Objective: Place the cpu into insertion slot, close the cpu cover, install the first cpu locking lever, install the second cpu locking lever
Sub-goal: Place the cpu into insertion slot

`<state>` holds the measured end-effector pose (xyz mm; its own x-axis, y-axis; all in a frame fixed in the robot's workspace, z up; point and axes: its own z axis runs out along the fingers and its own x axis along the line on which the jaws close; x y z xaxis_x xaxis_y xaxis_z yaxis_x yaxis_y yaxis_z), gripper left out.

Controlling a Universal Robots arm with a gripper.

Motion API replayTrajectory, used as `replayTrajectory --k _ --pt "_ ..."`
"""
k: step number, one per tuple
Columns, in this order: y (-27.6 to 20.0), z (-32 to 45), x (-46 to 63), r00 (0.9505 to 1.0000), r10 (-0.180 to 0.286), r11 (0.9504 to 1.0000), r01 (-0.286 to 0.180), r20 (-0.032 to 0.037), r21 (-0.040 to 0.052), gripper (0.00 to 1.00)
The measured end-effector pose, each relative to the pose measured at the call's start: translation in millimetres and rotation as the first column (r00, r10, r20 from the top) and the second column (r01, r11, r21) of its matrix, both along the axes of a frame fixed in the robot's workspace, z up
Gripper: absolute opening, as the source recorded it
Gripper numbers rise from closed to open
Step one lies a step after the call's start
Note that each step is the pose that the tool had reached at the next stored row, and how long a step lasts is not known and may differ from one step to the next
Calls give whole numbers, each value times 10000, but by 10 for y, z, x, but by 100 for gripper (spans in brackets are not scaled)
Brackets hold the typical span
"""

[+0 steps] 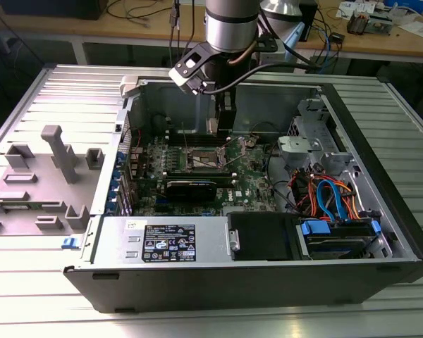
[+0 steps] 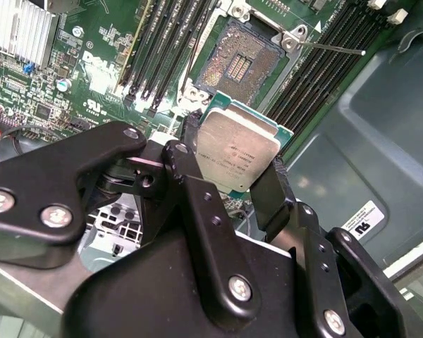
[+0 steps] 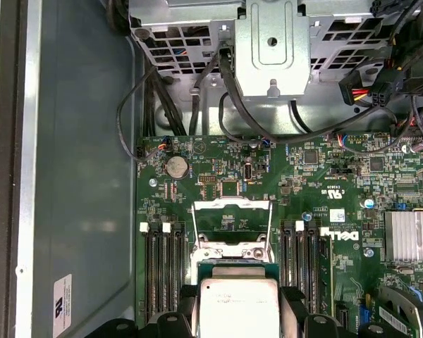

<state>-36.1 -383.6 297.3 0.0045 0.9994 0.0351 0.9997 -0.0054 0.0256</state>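
The end effector (image 2: 233, 160) is clamped on the chip (image 2: 240, 141), black fingers (image 2: 268, 193) pressing its opposite edges. The chip hangs just above the bare socket (image 2: 236, 60) on the green board (image 2: 92, 63) inside the computer case (image 1: 254, 289). The socket's metal cover (image 3: 231, 204) is lifted open.

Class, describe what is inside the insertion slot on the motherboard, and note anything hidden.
Only bare gold contacts show inside the insertion slot; no chip sits there. The cpu is clamped in the gripper and hides the slot's nearest corner in the second wrist view.
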Motion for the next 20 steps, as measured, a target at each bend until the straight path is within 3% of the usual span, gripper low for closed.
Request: replayTrajectory --k 5,10,11,20 --pt "0 -2 0 10000 -2 10000 2 19 -1 54" --pt "0 -57 -3 9997 -1 10000 1 238 0 54" --pt "0 -69 -8 9997 -1 10000 1 252 0 54" --pt "0 -189 -136 9992 266 9996 -268 285 69 54"
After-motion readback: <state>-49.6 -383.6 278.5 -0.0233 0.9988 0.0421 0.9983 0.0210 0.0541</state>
